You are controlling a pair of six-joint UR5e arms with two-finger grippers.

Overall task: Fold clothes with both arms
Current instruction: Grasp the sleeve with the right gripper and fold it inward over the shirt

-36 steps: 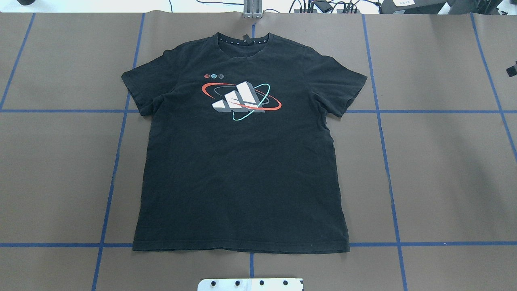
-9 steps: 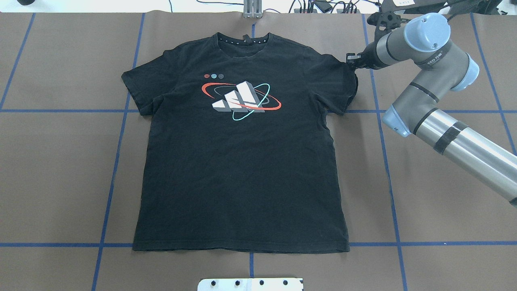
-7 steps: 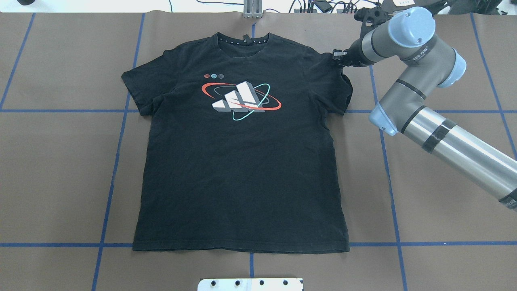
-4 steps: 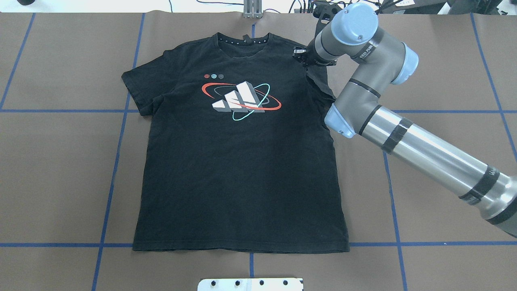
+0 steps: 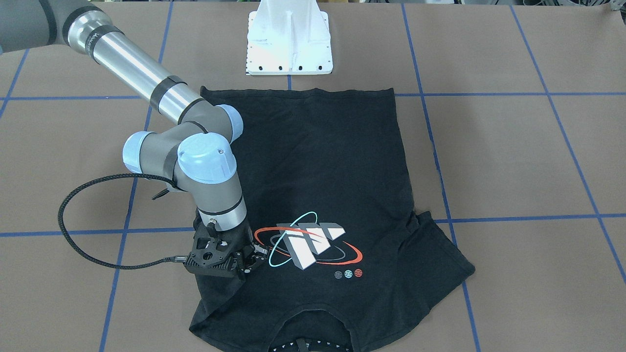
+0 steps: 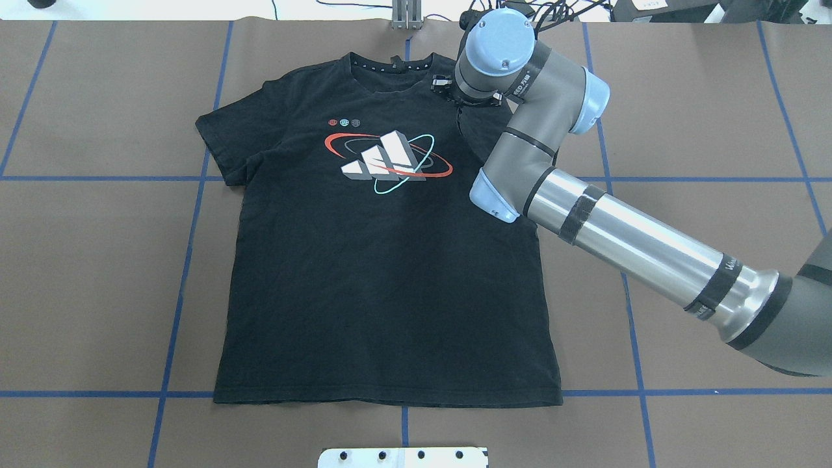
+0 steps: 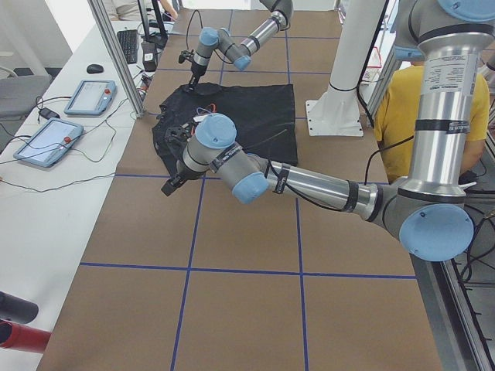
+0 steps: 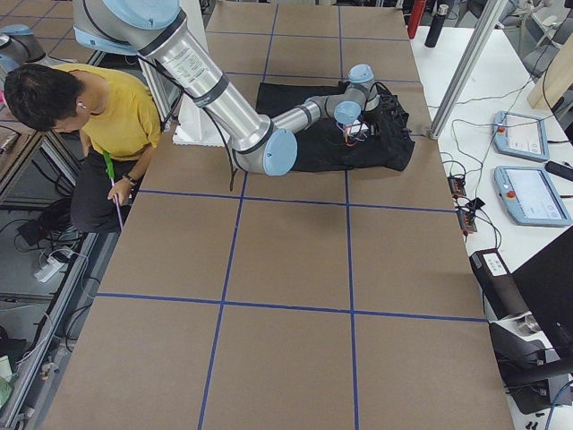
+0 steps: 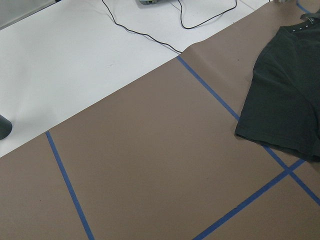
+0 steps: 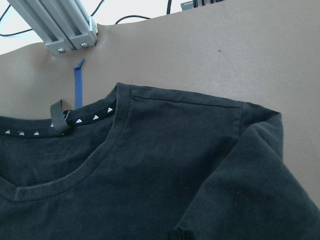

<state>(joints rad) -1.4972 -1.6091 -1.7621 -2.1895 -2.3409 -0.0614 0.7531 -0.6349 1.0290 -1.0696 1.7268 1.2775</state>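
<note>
The brown-papered table (image 6: 97, 260), gridded in blue tape, carries the black T-shirt (image 6: 383, 279) flat at its middle, logo (image 6: 387, 162) up. Seen from overhead, the right arm (image 6: 637, 240) enters from four o'clock and hides one shoulder. The right gripper (image 5: 252, 259), at the logo's one o'clock, is pinched on the folded-in sleeve (image 10: 260, 190). The left arm (image 7: 309, 182) holds the left gripper (image 7: 174, 184) over bare paper beside the shirt; I cannot tell how its jaws stand.

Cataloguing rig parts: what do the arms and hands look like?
Both the right arm and left arm are silver-grey metal tubes with black bands, grey elbows and light-blue round joint caps. The right hand is black, with a black cable looping to it; the left hand looks black too.
</note>
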